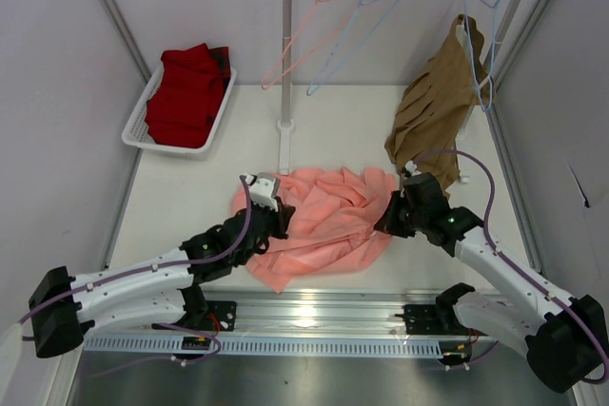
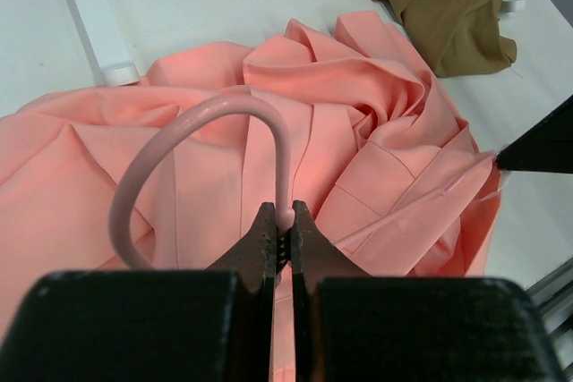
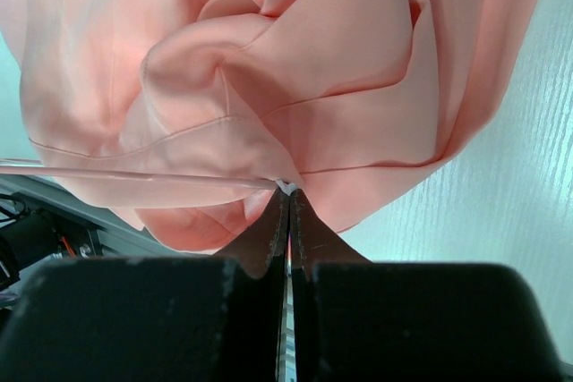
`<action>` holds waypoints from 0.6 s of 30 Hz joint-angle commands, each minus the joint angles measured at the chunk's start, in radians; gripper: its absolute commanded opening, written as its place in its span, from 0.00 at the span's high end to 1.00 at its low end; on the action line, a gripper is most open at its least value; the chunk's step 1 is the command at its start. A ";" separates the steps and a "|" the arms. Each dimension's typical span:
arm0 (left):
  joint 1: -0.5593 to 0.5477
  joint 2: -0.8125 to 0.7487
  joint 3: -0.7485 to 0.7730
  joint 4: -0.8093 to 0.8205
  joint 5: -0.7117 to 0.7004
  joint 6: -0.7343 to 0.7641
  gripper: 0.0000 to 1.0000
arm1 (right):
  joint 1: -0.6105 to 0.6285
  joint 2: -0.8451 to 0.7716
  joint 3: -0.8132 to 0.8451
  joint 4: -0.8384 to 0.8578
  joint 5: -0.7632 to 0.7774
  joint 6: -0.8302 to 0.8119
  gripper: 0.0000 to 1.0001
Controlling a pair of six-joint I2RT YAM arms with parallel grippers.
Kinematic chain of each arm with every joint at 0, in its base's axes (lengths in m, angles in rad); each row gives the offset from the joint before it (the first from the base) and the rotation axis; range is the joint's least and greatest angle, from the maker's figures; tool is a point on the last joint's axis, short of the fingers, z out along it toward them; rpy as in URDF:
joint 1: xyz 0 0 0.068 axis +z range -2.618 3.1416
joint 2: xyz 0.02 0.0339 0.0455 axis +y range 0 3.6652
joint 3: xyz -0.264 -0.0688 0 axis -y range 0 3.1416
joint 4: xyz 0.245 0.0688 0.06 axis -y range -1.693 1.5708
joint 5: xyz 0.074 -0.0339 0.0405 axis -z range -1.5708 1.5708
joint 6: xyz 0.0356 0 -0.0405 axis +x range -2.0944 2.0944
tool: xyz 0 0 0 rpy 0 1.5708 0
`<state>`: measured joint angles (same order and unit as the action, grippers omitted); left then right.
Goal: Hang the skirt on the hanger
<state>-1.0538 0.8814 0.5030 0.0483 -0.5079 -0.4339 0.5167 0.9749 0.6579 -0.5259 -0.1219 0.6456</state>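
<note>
Fingers (image 2: 260, 241) of my left gripper (image 2: 283, 214) clamp the hook of one pink hanger (image 2: 280, 167); right gripper (image 3: 288, 196) pinches the single skirt (image 3: 340, 69) at its hem; two blue hangers (image 1: 338, 48) hang along the top.

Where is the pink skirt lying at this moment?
In the top view, the skirt lies crumpled on the table near the front centre, between the left gripper and the right gripper, just in front of the white rack post.
</note>
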 commanded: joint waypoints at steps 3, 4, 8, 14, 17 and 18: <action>-0.005 0.014 -0.001 0.028 0.031 0.038 1.00 | -0.007 -0.007 0.074 0.038 -0.004 -0.027 1.00; -0.006 0.014 -0.003 0.038 0.040 0.040 1.00 | -0.009 -0.002 0.077 0.040 -0.008 -0.030 1.00; -0.008 0.016 -0.006 0.059 0.086 0.057 1.00 | 0.000 0.019 0.091 0.053 -0.032 -0.047 1.00; -0.008 -0.010 0.020 0.093 0.124 0.072 1.00 | 0.083 0.073 0.173 0.023 0.013 -0.070 1.00; -0.008 -0.025 0.048 0.079 0.109 0.076 1.00 | 0.121 0.097 0.207 0.014 0.031 -0.072 1.00; -0.008 -0.032 0.067 0.071 0.094 0.077 1.00 | 0.131 0.102 0.215 0.007 0.036 -0.070 1.00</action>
<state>-1.0542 0.8764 0.5064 0.0948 -0.4194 -0.3904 0.6174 1.0702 0.8043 -0.5331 -0.1143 0.5934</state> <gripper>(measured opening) 0.049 0.009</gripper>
